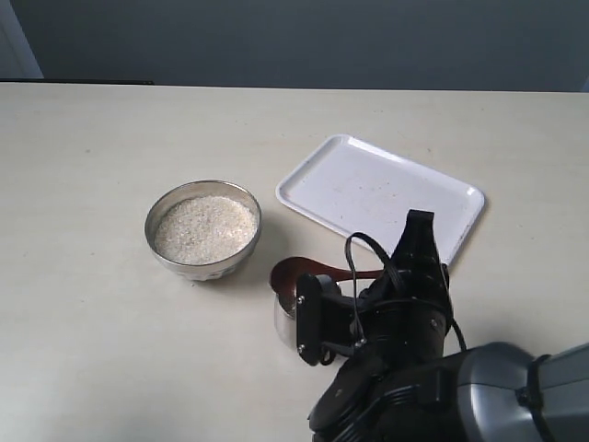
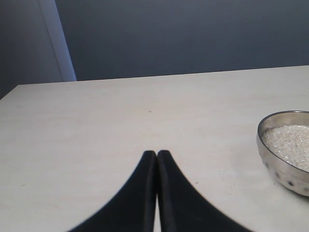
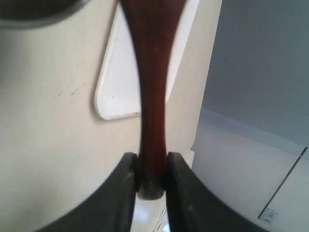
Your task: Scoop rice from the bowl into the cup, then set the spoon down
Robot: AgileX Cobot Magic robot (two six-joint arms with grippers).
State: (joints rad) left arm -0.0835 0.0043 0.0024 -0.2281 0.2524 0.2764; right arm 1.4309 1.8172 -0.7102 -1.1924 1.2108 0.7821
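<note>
**One of each on the table: bowl, cup, spoon, tray**

The left gripper (image 2: 157, 155) appears only in its own wrist view. Its two black fingers are pressed together with nothing between them, well up over the pale table (image 1: 83, 331), and the bowl sits off to one side of it.

In the exterior view, one bowl (image 1: 202, 228) stands left of centre. The rice (image 1: 203, 228) fills it to near the rim.

Just right of it, one spoon (image 1: 299, 273) has its scoop above the one cup (image 1: 283, 322). Only a sliver of the cup's shiny wall shows. The rest is behind the right arm, and I cannot tell whether any rice is in the cup or in the scoop.

Farther right and back lies one white tray (image 1: 382, 193), its near corner hidden by the arm.

The right gripper (image 3: 152, 170) pinches the end of the spoon's handle between two fingers. A dark blurred shape at the edge of that wrist view is too unclear to name.
</note>
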